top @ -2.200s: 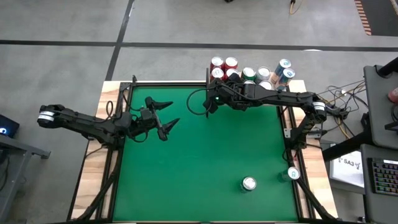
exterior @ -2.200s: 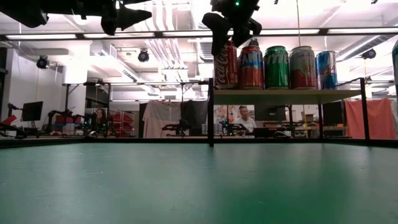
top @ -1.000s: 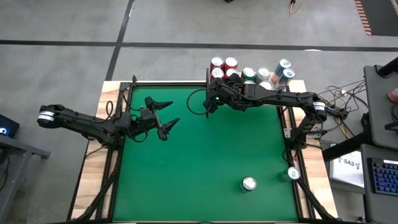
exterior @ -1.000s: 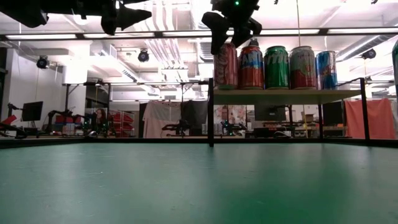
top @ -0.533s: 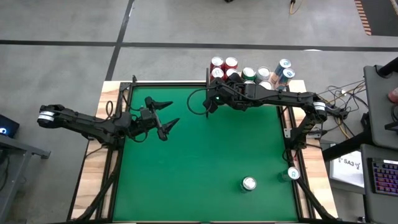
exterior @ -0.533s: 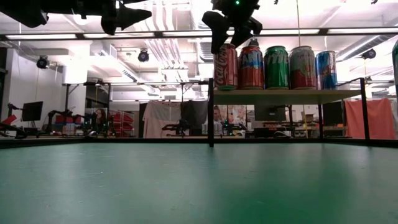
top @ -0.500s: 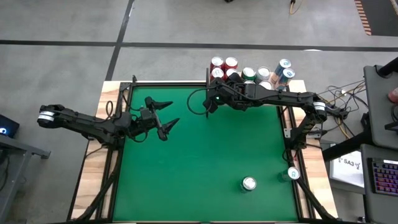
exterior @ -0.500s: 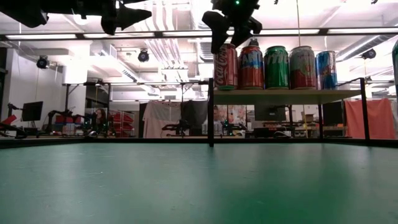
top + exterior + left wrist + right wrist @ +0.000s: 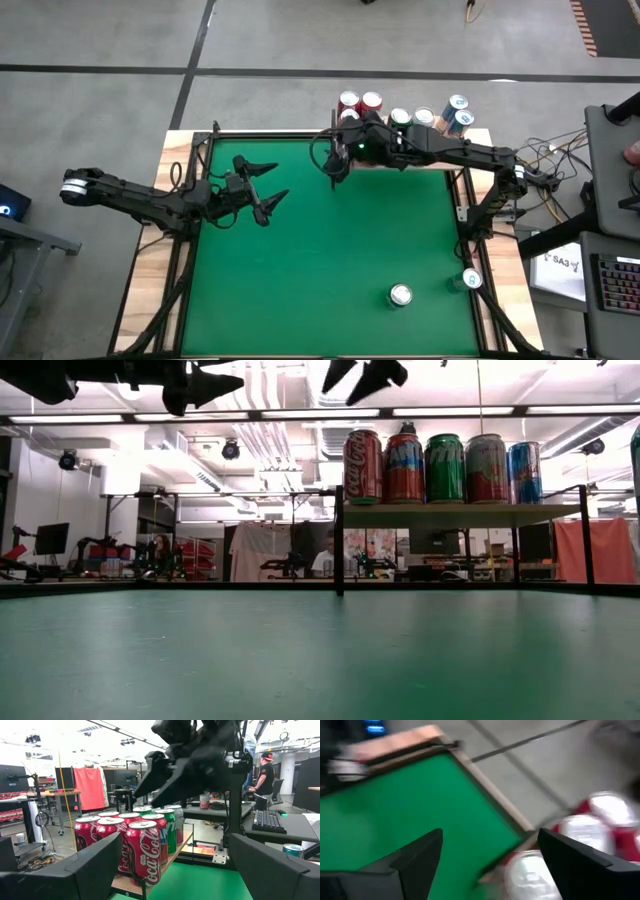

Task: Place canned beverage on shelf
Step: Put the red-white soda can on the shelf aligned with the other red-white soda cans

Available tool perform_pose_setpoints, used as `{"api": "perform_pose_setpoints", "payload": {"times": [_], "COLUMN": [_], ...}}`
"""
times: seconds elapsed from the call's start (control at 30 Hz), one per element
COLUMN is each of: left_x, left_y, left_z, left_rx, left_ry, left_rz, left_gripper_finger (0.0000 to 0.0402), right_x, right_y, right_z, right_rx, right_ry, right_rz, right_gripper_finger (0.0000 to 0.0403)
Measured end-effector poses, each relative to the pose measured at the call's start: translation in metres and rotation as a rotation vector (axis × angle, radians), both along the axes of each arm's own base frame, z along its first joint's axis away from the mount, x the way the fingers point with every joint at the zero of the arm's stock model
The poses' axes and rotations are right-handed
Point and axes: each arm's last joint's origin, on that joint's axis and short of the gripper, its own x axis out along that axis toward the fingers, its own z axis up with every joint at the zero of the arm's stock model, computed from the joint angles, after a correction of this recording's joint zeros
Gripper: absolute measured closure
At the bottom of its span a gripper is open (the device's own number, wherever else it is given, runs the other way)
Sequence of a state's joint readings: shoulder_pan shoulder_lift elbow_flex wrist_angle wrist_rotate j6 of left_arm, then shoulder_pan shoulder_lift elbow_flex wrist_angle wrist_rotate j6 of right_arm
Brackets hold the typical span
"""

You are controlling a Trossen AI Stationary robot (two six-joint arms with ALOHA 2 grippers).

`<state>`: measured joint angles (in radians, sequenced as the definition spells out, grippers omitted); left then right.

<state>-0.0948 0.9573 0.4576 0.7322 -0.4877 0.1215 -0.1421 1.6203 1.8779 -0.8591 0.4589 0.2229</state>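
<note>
Low view shows a row of upright drink cans standing on the small light-wood shelf (image 9: 460, 515) on thin black posts, right of centre in the frame, with the red cola can (image 9: 362, 466) at the row's left end. Above that can, at the top edge, the right gripper (image 9: 362, 374) hangs with its dark fingers apart and nothing between them, clear of the can. From overhead the same gripper (image 9: 337, 163) sits at the upper middle of the frame, beside the shelf's near corner.

The left gripper (image 9: 262, 187) waits over the green felt tabletop (image 9: 320, 260) at left of centre, fingers spread and empty.

In the left wrist view the red cola can (image 9: 142, 851) stands at the near corner of the board, close beside its neighbours, upright and settled.

By my reading, this can is placed and let go. Two more silver-topped cans remain low in the overhead frame: one (image 9: 400, 295) on the felt, one (image 9: 471, 279) at the right edge. Those look like the work left.
</note>
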Motion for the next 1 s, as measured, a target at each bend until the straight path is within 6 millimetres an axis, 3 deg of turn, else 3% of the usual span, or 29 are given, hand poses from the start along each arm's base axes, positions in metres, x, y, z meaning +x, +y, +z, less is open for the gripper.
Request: {"api": "perform_pose_setpoints", "payload": {"times": [0.17,0.5,1.0], "left_x": [0.000,0.000,0.000], "left_y": [0.000,0.000,0.000], "left_z": [0.000,0.000,0.000], "left_rx": [0.000,0.000,0.000], "left_ry": [0.000,0.000,0.000], "left_rz": [0.000,0.000,0.000], "left_gripper_finger": [0.0051,0.0051,0.0051], "right_x": [-0.004,-0.007,-0.011], "right_y": [0.005,0.004,-0.012], "right_z": [0.000,-0.031,-0.036], "right_rx": [0.171,0.190,0.107], "right_ry": [-0.001,0.149,0.176], "right_rz": [0.087,-0.003,-0.107], "right_gripper_finger": [0.0147,0.0377,0.0394]}}
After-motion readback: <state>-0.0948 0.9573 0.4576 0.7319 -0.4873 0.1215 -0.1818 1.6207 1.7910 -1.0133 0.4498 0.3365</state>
